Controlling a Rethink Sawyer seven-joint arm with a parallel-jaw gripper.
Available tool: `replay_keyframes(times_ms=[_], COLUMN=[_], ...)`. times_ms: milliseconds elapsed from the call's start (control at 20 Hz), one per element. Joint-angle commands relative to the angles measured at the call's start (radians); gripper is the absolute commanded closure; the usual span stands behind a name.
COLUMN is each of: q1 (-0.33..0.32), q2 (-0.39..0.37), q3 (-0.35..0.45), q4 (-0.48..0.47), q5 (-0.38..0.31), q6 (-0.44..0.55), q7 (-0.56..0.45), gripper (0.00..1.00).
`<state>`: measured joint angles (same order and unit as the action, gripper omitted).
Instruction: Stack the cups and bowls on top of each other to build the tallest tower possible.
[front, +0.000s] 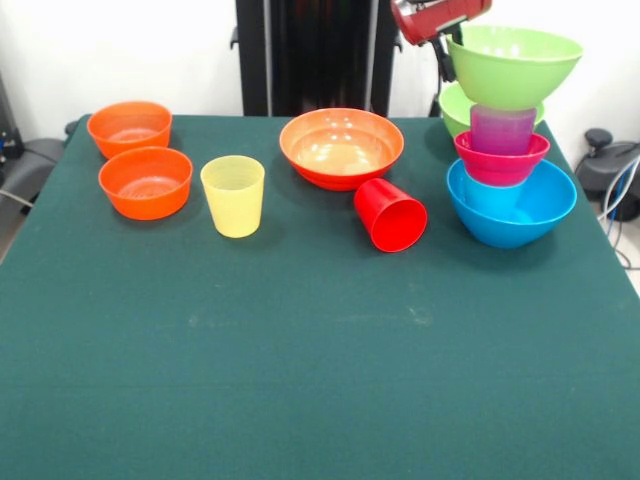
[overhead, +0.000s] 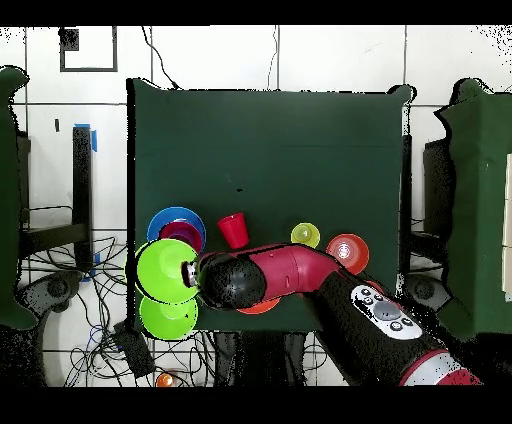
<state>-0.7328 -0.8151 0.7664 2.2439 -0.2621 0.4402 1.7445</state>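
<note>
At the right of the front view a tower stands: large blue bowl (front: 520, 215), a light blue cup (front: 478, 192) in it, small magenta bowl (front: 500, 162), purple cup (front: 502, 128), and a lime green bowl (front: 514, 62) on top. My gripper (front: 444, 52) is at that top bowl's far left rim, mostly in plain view. In the overhead view it (overhead: 190, 272) meets the green bowl (overhead: 162, 270). A second lime green bowl (front: 457, 106) sits behind the tower. The yellow cup (front: 233, 195) stands upright. The red cup (front: 390, 214) lies on its side.
A wide orange bowl (front: 341, 147) sits at the table's far middle. Two small orange bowls (front: 129, 127) (front: 146, 181) sit at the far left. The red arm (overhead: 300, 272) lies across the table's robot side and covers part of the wide orange bowl. Cables lie beside the table.
</note>
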Motion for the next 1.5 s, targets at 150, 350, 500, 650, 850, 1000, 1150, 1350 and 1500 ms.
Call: replay_keyframes(times_ms=[150,350,500,650,850,1000,1150,1350,1500], q1=[0.008,0.011,0.014,0.009,0.008,0.009,0.009,0.008,0.008], q2=[0.017,0.019,0.019,0.014,0.027,0.027,0.023,0.024,0.024], q3=[0.005,0.006,0.004,0.006,0.005,0.007,0.007,0.007,0.007], q4=[-0.024,-0.023,-0.023,-0.033,-0.047,-0.044,-0.04,-0.041,-0.04], q5=[-0.052,-0.05,-0.051,-0.048,-0.053,-0.051,-0.049,-0.049,-0.049], q6=[-0.016,-0.02,-0.024,-0.003,0.001,-0.005,-0.007,-0.005,-0.004], q7=[0.01,0.014,0.017,0.006,-0.004,0.0,0.003,0.002,0.001], gripper=[1.0,1.0,1.0,1.0,1.0,1.0,1.0,1.0,1.0])
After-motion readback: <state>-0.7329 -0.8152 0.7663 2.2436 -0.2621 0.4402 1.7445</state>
